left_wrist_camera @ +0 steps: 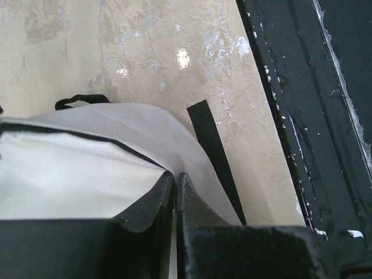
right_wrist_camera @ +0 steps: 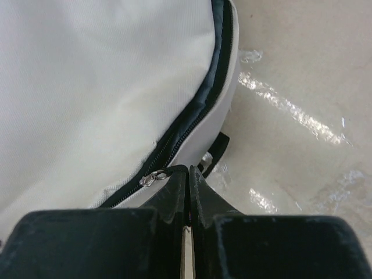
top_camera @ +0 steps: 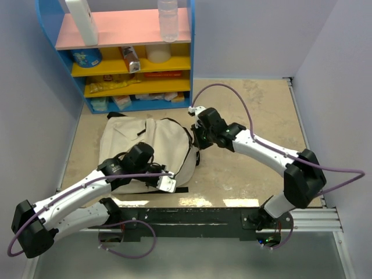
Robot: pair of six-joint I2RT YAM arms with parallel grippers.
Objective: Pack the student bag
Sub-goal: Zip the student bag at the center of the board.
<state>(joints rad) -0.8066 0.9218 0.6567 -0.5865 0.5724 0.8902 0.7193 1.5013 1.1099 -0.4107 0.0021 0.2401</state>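
Left fingers (left_wrist_camera: 148,209) are pressed nearly together, pinching a seam of the student bag (top_camera: 125,138), whose cream cloth spreads out to their left. Right fingers (right_wrist_camera: 168,197) are closed tight, with the zip slider (right_wrist_camera: 152,178) just beside their left tip; whether they grip its pull is unclear. My judgement: the left pair should hold the cloth taut while the right draws along the track.

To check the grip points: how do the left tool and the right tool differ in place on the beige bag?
The left tool is at the student bag near edge, the right tool at its right side. Beside the left tool lies a black strap; beside the right tool, the metal zipper pull. Both are shut.
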